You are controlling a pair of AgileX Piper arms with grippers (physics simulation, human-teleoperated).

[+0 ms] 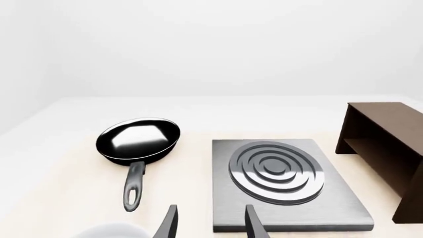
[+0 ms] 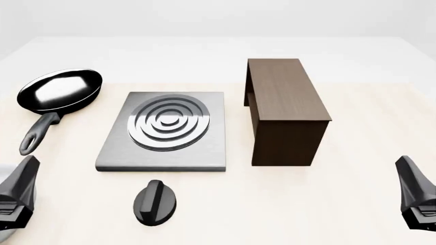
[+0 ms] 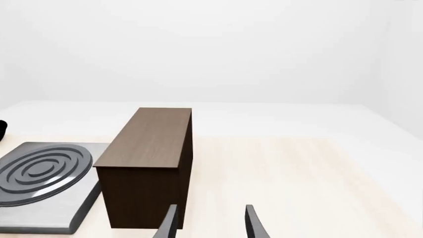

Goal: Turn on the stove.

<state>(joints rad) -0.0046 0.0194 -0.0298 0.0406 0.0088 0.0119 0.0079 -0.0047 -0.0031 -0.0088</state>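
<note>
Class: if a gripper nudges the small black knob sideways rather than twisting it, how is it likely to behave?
The knob looks small and light, but it is the stove's control, fixed in place in front of the burner plate, so it would probably stay put or turn a little. Its raised ridge should give fingers purchase. Flat and low, it seems unlikely to tip or roll.

Black frying pan far left; brown wooden stand right.
</note>
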